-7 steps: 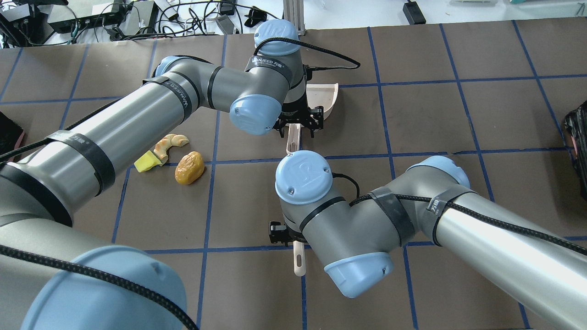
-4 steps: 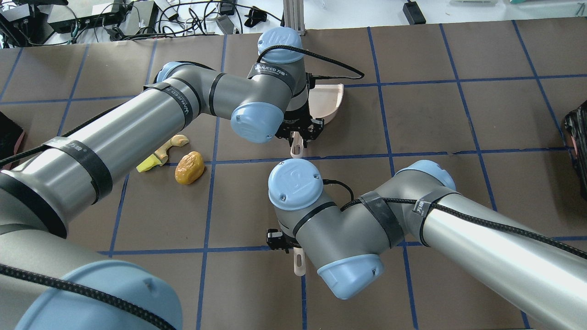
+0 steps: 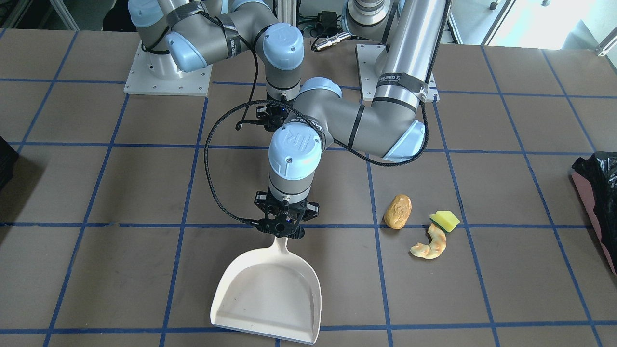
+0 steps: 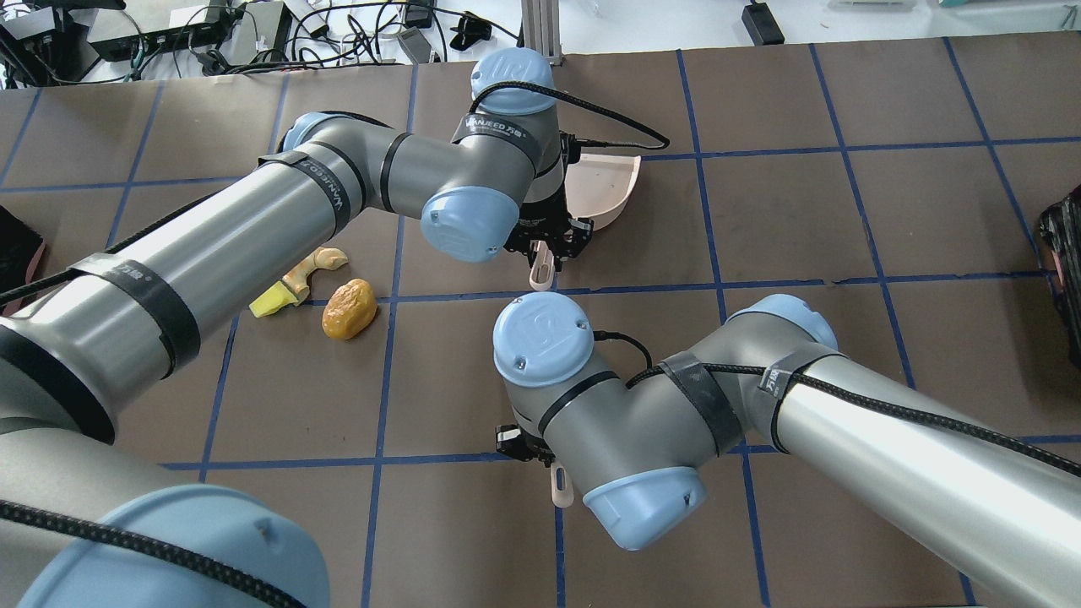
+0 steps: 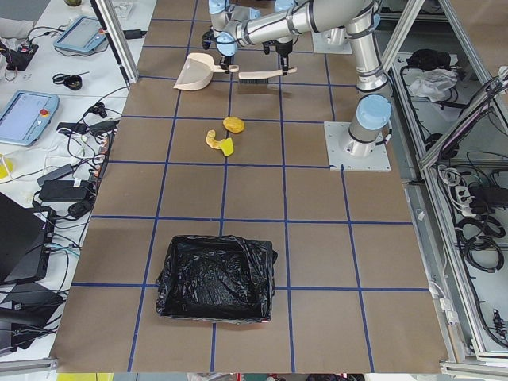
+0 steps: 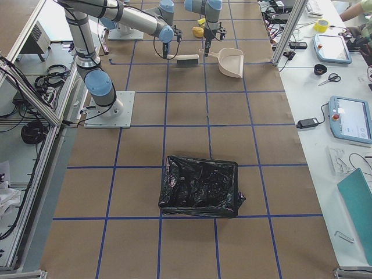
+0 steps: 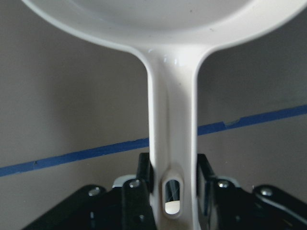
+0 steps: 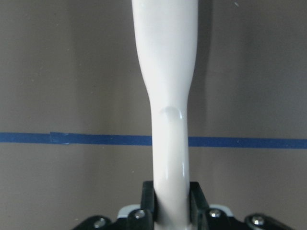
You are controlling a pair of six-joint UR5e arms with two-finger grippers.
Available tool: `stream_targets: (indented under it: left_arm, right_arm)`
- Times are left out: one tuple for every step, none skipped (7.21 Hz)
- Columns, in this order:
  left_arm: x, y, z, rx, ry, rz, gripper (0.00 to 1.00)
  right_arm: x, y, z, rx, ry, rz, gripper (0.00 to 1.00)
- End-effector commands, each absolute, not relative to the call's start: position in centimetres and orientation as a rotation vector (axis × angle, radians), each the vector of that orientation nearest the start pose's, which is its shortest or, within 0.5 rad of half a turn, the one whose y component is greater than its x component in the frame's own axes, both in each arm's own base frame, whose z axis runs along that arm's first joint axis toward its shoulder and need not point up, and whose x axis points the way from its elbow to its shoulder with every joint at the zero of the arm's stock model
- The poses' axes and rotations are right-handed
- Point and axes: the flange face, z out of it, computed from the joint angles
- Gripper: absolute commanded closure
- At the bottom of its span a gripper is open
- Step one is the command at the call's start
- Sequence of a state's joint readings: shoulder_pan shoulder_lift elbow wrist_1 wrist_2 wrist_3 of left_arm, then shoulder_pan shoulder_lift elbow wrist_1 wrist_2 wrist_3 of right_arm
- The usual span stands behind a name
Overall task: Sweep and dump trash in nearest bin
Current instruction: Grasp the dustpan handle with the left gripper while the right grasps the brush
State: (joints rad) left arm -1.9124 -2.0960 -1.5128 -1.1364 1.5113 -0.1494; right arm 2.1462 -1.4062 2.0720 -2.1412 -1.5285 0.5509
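My left gripper (image 3: pixel 282 226) is shut on the handle of the white dustpan (image 3: pixel 265 294); the left wrist view shows the handle (image 7: pixel 172 143) clamped between the fingers. The pan rests low over the table, its mouth facing away from me. My right gripper (image 8: pixel 170 201) is shut on the white brush handle (image 8: pixel 168 96), whose end sticks out under the wrist (image 4: pixel 562 488). The trash lies together to my left: a tan potato-like lump (image 4: pixel 349 308), a yellow wedge sponge (image 4: pixel 270 300) and a curled pastry piece (image 4: pixel 312 266). The pink-sided bin (image 3: pixel 595 202) with its black bag stands at my far left.
A second, all-black bag-lined container (image 4: pixel 1064 270) sits at the table's far right edge. The two wrists are close together near the table's middle. Brown table with a blue tape grid (image 4: pixel 844 211). Cables and electronics (image 4: pixel 169 34) lie beyond the far edge.
My left gripper has closed on the dustpan's handle. My right wrist has barely moved and the brush handle's end has tilted. The trash has not moved.
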Motion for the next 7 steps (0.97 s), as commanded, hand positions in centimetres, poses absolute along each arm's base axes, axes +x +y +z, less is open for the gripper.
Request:
stream_targets:
  left_arm:
    - [-30.6,-58.3,29.4,0.35,3.117,0.074,1.0]
    - [-28.1,-58.1,31.4,0.449,3.051,0.09,1.0]
    - [-25.0,-58.3,32.7,0.524,3.028,0.114,1.0]
    - [-22.6,-58.4,33.9,0.644,3.009,0.111,1.0]
    - [-19.5,-58.7,35.2,0.772,2.986,0.126,1.0]
    - [-16.8,-58.5,36.6,0.903,2.957,0.153,1.0]
    - [-14.1,-58.3,37.9,1.005,2.932,0.163,1.0]
  right_arm:
    - [37.0,-31.8,23.5,0.048,3.152,0.151,0.93]
    - [37.0,-31.8,24.1,0.127,3.146,0.131,0.94]
    - [37.2,-32.3,25.0,0.254,3.142,0.101,0.97]
    - [37.6,-33.0,26.0,0.406,3.123,0.08,0.97]
    - [37.8,-33.3,26.8,0.555,3.115,0.109,1.0]
    - [38.4,-34.2,27.8,0.683,3.093,0.115,1.0]
    - [39.0,-34.9,28.2,0.797,3.067,0.125,1.0]
